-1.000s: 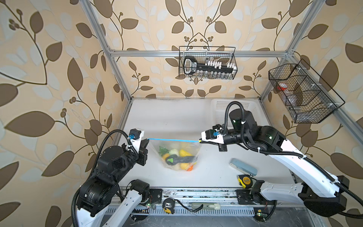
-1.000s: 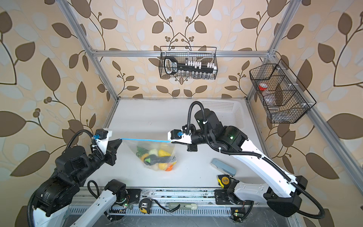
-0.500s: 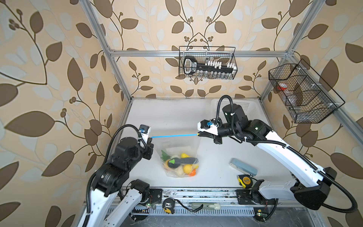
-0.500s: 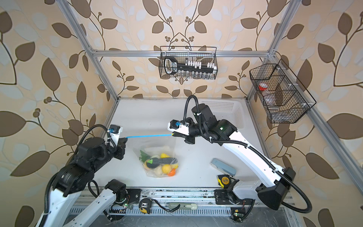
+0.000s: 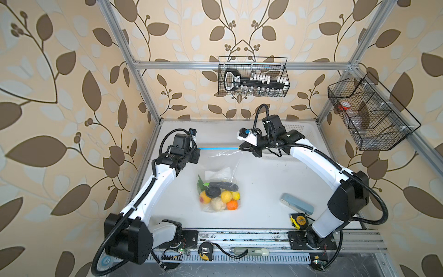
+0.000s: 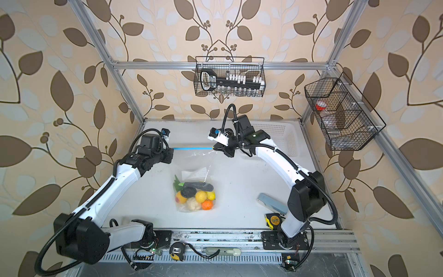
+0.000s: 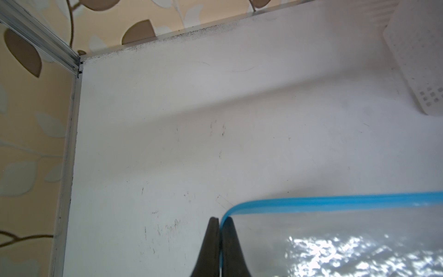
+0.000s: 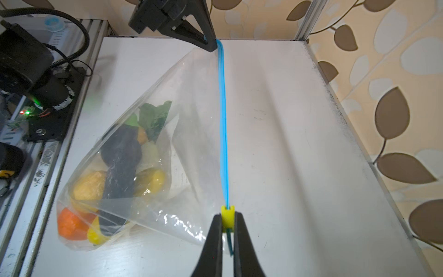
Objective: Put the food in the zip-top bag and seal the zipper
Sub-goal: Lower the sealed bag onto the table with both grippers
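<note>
Stretching left to right: the zipper runs as a straight, taut, light-blue line above the far half of the table, its long axis across the scene, level in both top views.
Zipper ends: the left end sits in the left gripper, the right end at the right gripper.
Zipper sides: in the right wrist view the two blue lips lie together along the whole stretch that shows.
Left grip: jaws pressed together on the zipper's end, the strip curving out from between the fingertips.
Right grip: jaws nearly together, clamped on the yellow slider tab at the strip's right end.
Bag: the zip-top bag hangs by its mouth edge, mouth raised on the far side, body sloping down toward the near side.
Contents: the food is gathered in the bag's bottom, near of the zipper and in the near half of the table; orange, yellow, beige, dark and leafy green pieces, packed touching; the bottom seems to rest on the table.
Surface: white, matt, scuffed with small dark marks.
Also on it: a white perforated basket at the far right; a pale blue-grey oblong case and a yellow-and-black tape measure at the near right, well apart from the bag.
Room: aluminium frame, beige wallpaper with brown leaves, a far wire basket and a right wire basket hung on the walls.
</note>
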`<state>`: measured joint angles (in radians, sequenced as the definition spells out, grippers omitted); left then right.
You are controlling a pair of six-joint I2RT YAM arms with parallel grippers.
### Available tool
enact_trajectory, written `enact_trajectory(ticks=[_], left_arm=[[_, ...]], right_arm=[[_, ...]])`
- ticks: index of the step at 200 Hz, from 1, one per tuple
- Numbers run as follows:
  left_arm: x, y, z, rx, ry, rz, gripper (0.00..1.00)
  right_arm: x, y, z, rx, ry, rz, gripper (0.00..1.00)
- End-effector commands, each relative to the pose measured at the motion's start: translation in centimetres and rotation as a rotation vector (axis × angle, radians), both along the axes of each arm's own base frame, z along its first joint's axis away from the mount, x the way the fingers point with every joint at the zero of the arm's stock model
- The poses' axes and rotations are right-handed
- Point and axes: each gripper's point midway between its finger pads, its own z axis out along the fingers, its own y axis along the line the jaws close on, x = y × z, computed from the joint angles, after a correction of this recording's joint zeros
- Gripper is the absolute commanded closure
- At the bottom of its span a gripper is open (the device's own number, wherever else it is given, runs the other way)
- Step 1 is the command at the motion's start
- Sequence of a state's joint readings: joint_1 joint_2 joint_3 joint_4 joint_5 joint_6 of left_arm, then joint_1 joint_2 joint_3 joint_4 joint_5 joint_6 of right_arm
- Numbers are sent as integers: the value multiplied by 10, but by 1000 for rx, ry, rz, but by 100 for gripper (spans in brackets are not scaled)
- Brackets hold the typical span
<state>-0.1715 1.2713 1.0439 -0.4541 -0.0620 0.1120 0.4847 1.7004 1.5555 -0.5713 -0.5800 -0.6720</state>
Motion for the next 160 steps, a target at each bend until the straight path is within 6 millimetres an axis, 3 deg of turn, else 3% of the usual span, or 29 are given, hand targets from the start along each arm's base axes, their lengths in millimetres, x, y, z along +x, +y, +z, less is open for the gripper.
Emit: enact_trajectory(ticks=[1,66,128,160], left_arm=[[39,24,13,32,-67,101,100],[112,16,-50,24,88,81,100],[148,18,-90,19,170,86,100],[158,16,-100,-9,187,82,84]], right_arm=[[28,-4,2,-6,-43,-17,91],[105,-9,-48,-27,-6,-100,89],[149,-12,-87,-24,2,-163,85],[160,-11,-98,-27,7,-176,85]])
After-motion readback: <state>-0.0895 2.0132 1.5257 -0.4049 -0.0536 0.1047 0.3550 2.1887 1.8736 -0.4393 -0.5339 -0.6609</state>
